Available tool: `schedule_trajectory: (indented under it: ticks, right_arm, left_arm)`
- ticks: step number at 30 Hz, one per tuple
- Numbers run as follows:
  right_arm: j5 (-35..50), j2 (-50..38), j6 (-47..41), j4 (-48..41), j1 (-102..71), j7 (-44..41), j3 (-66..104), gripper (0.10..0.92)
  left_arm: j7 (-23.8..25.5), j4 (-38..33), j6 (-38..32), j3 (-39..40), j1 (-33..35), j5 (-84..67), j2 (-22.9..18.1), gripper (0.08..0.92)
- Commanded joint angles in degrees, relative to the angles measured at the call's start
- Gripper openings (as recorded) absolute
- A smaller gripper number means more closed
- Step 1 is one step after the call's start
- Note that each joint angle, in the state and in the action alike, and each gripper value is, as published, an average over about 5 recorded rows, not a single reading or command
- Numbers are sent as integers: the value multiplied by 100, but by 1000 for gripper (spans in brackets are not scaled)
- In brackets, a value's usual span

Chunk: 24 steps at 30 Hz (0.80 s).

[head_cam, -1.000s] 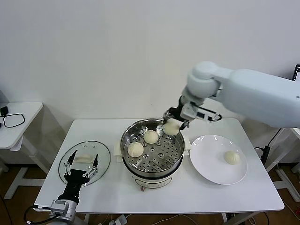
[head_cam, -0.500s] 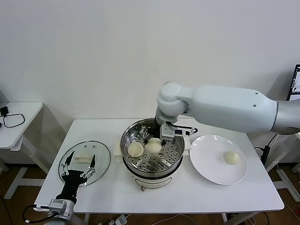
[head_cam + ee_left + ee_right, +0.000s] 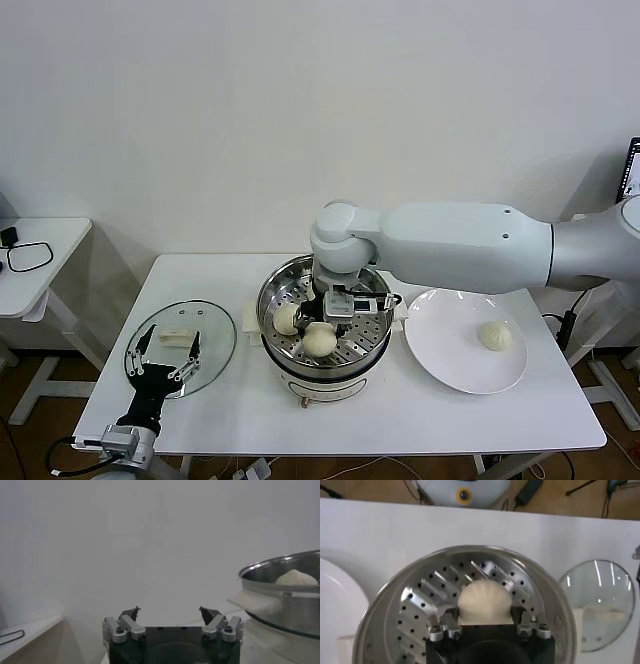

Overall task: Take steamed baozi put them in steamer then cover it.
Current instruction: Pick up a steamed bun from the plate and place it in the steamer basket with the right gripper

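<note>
The steel steamer point(image 3: 275, 290) stands mid-table on its white base. My right gripper point(image 3: 335, 312) reaches down into it, shut on a steamed baozi point(image 3: 320, 342) low over the perforated basket's near side. In the right wrist view the bun point(image 3: 484, 602) sits between the fingers of the right gripper point(image 3: 485, 617) over the basket point(image 3: 420, 605). Another baozi point(image 3: 287, 318) lies in the basket's left part; the arm hides the far part. One baozi point(image 3: 495, 336) lies on the plate. The glass cover point(image 3: 215, 345) lies flat at the left. My left gripper point(image 3: 165, 365) is open and empty at the cover's near edge.
The white plate point(image 3: 450, 350) lies right of the steamer. A small side table point(image 3: 55, 235) with a black cable point(image 3: 28, 256) stands at the far left. The left wrist view shows its open gripper point(image 3: 170, 612) and the steamer point(image 3: 285, 605) off to one side.
My right arm has swung from above the steamer's far right rim down into the pot, carrying the baozi to the basket's near side. The left gripper has barely moved.
</note>
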Motion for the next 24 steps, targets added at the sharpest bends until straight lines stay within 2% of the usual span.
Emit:
schedule_trajectory:
  ticks: [1,11,15,19,24]
  right_arm:
    - [11,217,-49,-126,-201,-59,-78,696]
    - [-31,204,-114,-125,-272,-86,-30,698]
    - [-9,64,-142,-72,-219,-116,49,751]
    - [129,-259,-158,-33,-70,-186,319,814]
    - [658,-1025,-347,4,307,-385,692,822]
  left_arm:
    - [10,-9,-9,-40,12,-5,-7,823]
    - [22,-19,-14,-62,21,-11,-12,823]
    - [18,-33,-10,-40,20,-10,-14,823]
    - [12,-65,-6,-11,35,-7,-21,823]
    - [4,-133,1,-1,71,-5,-15,823]
